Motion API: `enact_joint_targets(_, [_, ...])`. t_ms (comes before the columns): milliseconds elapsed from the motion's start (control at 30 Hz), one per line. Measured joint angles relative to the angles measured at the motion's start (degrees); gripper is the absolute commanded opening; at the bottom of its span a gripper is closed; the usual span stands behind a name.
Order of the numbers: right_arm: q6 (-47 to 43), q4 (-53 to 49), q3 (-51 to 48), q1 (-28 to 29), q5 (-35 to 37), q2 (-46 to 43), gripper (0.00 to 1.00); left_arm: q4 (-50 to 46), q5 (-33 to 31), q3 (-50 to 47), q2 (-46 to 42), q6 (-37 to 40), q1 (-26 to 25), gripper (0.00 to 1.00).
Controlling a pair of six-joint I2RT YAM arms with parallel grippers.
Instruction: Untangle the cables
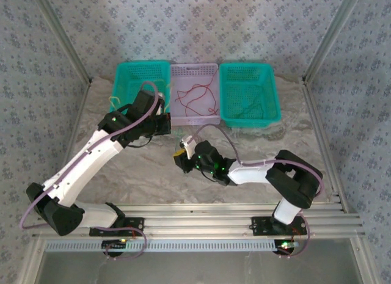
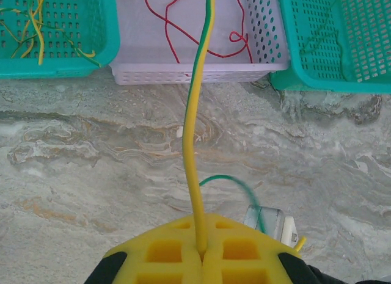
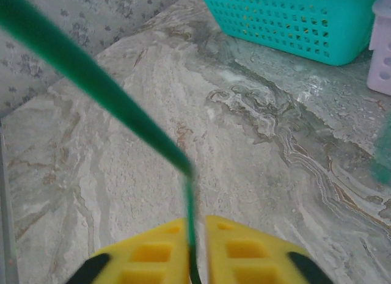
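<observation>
A yellow-and-green cable (image 2: 194, 143) is pinched between the fully closed jaws of the left gripper (image 2: 200, 244), just in front of the lilac basket (image 2: 195, 75). A green cable (image 3: 91, 82) is clamped in the nearly closed right gripper (image 3: 194, 247), further out from that basket. A red cable (image 2: 177, 33) is seen lying inside it.

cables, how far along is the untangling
Done: red cables lie in the middle basket, yellow cables in the left basket, green cables in the right basket. In hand: the left gripper pinches a yellow cable, the right gripper a green cable. Left: the two likely need dropping into their baskets.
</observation>
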Motion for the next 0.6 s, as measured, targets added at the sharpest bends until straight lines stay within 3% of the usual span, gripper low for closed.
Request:
enact_joint_targets(100, [0.1,0.0,0.5,-0.2,-0.2,0.0,0.00,0.0,-0.3,0.0,-0.4,0.0,0.0,0.00])
enact_joint_targets(367, [0.2,-0.2,-0.2,-0.5,-1.0,-1.4,0.00,-0.9,-1.9,0.7,-1.2,0.7,0.2,0.00])
enact_joint_targets(600, [0.5,-1.2,-6.9,-1.6,0.8,-7.4,0.00,-3.1,-5.8,6.8,-1.3,4.5,5.0,0.00])
